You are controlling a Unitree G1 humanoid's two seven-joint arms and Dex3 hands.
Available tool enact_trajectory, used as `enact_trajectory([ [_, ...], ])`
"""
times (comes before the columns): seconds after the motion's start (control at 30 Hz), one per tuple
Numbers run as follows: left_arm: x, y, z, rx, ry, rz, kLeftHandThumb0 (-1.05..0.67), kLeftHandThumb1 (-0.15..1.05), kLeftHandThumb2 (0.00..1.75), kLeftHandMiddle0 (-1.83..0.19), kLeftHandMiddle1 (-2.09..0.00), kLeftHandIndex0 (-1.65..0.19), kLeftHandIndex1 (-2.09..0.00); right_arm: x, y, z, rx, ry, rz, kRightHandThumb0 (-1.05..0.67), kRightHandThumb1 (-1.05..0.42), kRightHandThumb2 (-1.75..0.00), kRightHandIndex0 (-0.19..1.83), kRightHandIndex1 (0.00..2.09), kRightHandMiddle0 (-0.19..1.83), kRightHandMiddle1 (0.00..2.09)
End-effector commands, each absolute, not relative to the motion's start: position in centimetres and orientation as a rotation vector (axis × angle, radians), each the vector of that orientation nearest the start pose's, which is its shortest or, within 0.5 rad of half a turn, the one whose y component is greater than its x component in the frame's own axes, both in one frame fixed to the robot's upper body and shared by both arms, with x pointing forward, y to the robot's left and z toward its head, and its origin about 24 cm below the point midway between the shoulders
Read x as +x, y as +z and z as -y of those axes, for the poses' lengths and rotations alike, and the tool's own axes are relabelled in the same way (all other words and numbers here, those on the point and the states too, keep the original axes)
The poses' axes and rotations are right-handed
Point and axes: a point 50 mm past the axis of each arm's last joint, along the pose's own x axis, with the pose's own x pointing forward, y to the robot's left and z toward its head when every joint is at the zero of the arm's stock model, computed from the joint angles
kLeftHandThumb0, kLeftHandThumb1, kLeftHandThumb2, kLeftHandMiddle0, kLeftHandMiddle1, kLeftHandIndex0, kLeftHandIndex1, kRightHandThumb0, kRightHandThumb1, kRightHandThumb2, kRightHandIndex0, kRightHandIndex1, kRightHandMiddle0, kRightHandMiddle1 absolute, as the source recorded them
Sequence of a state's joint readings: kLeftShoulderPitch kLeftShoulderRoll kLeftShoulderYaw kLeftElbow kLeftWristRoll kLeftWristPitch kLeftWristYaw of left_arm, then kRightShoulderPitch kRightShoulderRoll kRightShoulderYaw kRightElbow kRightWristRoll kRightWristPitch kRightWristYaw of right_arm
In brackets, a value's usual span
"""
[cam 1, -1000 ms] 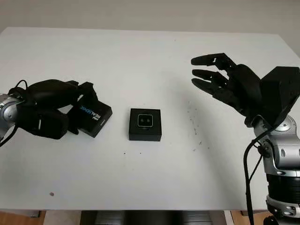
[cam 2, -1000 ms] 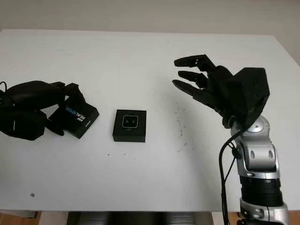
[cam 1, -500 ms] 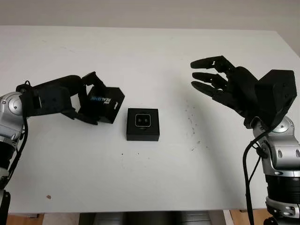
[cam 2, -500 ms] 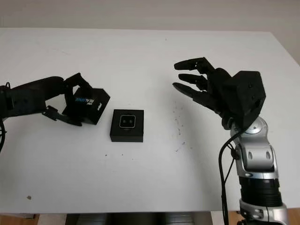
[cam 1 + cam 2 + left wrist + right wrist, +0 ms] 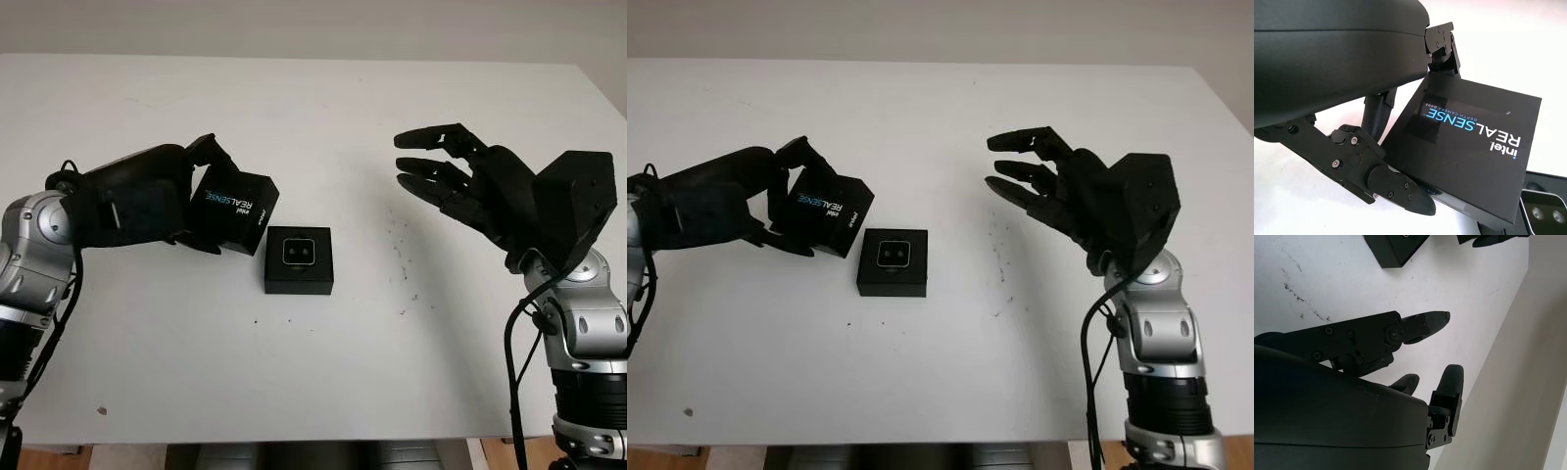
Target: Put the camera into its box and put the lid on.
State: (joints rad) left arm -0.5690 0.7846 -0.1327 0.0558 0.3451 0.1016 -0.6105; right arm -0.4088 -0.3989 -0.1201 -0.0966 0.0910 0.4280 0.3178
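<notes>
On my head cameras the left hand (image 5: pixel 171 201) grasps the black lid (image 5: pixel 235 212), printed "intel REALSENSE", with its fingers (image 5: pixel 1396 188) clamped on opposite edges. The lid is lifted off the white desk (image 5: pixel 313 372) and tilted, its lower corner just beside the upper left corner of the box (image 5: pixel 299 260); from this angle I cannot tell whether the two touch. The box sits open near the middle of the desk, and the camera (image 5: pixel 299 253) lies inside it with its lenses facing up. In the left wrist view I see the lid's printed face plainly, and a corner of the box with the camera's lenses (image 5: pixel 1542 213) below it. My right hand (image 5: pixel 460 186) holds nothing; it hangs released above the right side of the desk, well apart from the box, over a patch of small dark specks (image 5: pixel 404 269).
</notes>
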Motion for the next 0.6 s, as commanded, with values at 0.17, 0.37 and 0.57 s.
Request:
enact_trajectory([
  [0.17,32.2,21.3,-20.5,1.201,-0.452,-0.05,-0.25,1.05,0.36,-0.31,-1.88,-0.14,-1.91,31.5,16.1,20.0,-0.288,0.229,0.079,-0.32,-1.05,-0.06,0.15,0.65,-0.03,1.26],
  [0.37,32.6,21.5,-20.0,1.132,-0.508,-0.128,-0.26,1.05,0.37,-0.45,-1.95,-0.29,-1.89,31.6,16.0,19.5,-0.274,0.224,0.079,-0.32,-1.04,-0.05,0.12,0.67,-0.04,1.28],
  [0.57,32.9,21.9,-19.7,1.031,-0.529,-0.258,-0.29,1.05,0.35,-0.6,-2.08,-0.35,-1.9,31.7,15.8,19.5,-0.269,0.23,0.088,-0.33,-1.03,-0.05,0.11,0.69,-0.04,1.3],
])
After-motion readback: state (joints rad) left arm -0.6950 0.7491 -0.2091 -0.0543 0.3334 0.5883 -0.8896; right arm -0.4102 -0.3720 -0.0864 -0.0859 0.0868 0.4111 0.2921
